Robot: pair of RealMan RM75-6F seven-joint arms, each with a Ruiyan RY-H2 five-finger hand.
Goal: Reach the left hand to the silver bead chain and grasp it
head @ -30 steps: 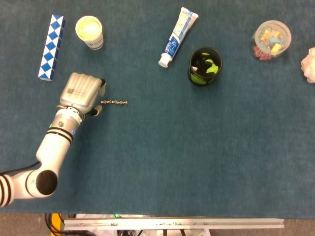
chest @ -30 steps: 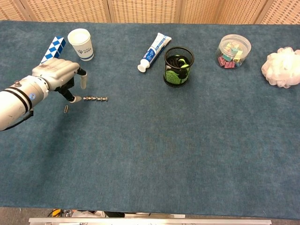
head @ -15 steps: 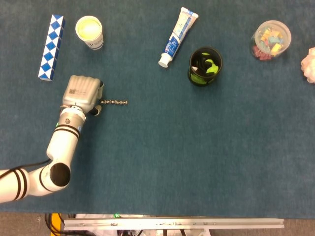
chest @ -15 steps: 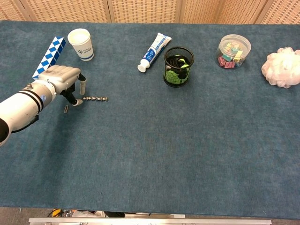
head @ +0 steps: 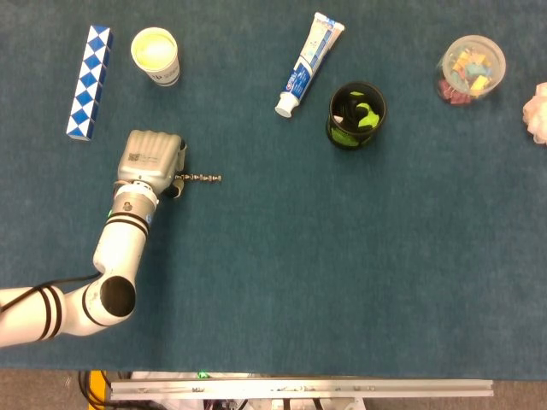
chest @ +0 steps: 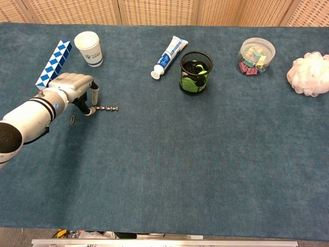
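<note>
Where fingers (chest: 93, 99) curl | left hand (head: 152, 157) seemingly pinches silver bead chain (head: 203, 178)

The left hand (head: 152, 160) slid rightward along the desk toward the silver bead chain (head: 202, 178). Its fingers (chest: 94, 95), which had stood just short of the chain's left end, came over that end and covered its first beads.

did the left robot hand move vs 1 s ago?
Yes. The left robot hand shifted right toward the silver bead chain, now covering its left end; the paper cup stayed put.
</note>
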